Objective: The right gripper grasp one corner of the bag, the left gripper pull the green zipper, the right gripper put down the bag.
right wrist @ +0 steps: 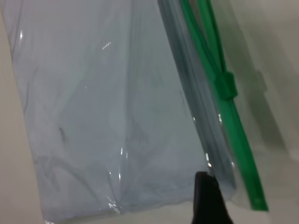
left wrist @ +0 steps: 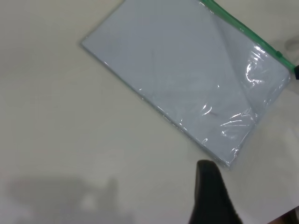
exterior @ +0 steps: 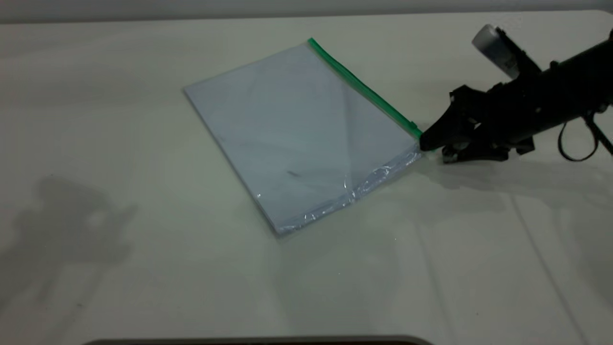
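Pale tabletop (exterior: 143,268): flat clear plastic document bag (exterior: 297,134), bright green zipper strip (exterior: 364,88).
Black pincer right gripper (exterior: 424,141) touches its corner (exterior: 417,143); open, grip cannot be told, film may slip.

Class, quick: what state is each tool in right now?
Right tool: at the corner of the flat clear plastic bag; open.
Left tool: only a tip visible; cannot be told.

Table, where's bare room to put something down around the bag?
The table is bare all along its near side and to the left of the bag, and in a strip behind it. It is tight only at the bag's right corner, where the right tool sits.
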Tool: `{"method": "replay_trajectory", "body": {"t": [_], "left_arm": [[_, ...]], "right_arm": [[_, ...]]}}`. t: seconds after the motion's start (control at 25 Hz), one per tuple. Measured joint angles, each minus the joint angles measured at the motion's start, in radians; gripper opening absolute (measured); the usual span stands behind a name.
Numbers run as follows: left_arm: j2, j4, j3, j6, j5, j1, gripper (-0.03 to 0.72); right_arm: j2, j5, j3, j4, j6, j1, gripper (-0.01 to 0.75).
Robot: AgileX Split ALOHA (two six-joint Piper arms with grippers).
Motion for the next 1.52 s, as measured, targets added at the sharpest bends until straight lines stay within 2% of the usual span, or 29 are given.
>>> {"method": "replay_trajectory", "body": {"t": [0.24, 0.44, 0.52, 0.64, 0.72, 0.88, 0.96, 1.08, 1.24, 1.4, 1.52], "left_arm": [[0.000, 0.000, 0.000, 0.000, 0.000, 0.000, 0.511], [0.000, 0.000, 0.000, 0.000, 0.000, 0.000, 0.511], [0.000, 0.000, 0.000, 0.000, 0.000, 0.000, 0.511], [0.000, 0.000, 0.000, 0.000, 0.000, 0.000, 0.511], [0.000, 0.000, 0.000, 0.000, 0.000, 0.000, 0.511], [0.000, 0.000, 0.000, 0.000, -0.002, 0.000, 0.511], [0.000, 0.000, 0.000, 0.000, -0.002, 0.000, 0.511], [0.000, 0.000, 0.000, 0.001, -0.003, 0.000, 0.511], [0.000, 0.000, 0.000, 0.012, -0.004, 0.000, 0.511], [0.000, 0.000, 0.000, 0.015, -0.024, 0.000, 0.511], [0.008, -0.005, -0.001, 0.015, -0.039, 0.000, 0.511]], "right_arm": [[0.055, 0.083, -0.021, 0.071, -0.016, 0.017, 0.502], [0.055, 0.076, -0.024, 0.162, -0.068, 0.072, 0.499], [0.055, 0.058, -0.026, 0.169, -0.076, 0.089, 0.476], [0.055, 0.026, -0.026, 0.173, -0.084, 0.094, 0.399], [0.055, 0.023, -0.026, 0.177, -0.084, 0.094, 0.316], [0.055, 0.046, -0.026, 0.177, -0.087, 0.094, 0.071], [0.055, 0.083, -0.026, 0.168, -0.087, 0.093, 0.034], [0.053, 0.168, -0.034, 0.058, -0.083, 0.093, 0.034], [0.043, 0.235, -0.034, -0.270, 0.027, 0.093, 0.034], [0.008, 0.184, -0.067, -0.556, 0.187, 0.093, 0.034], [-0.034, 0.100, -0.140, -0.622, 0.248, 0.094, 0.034]]}}
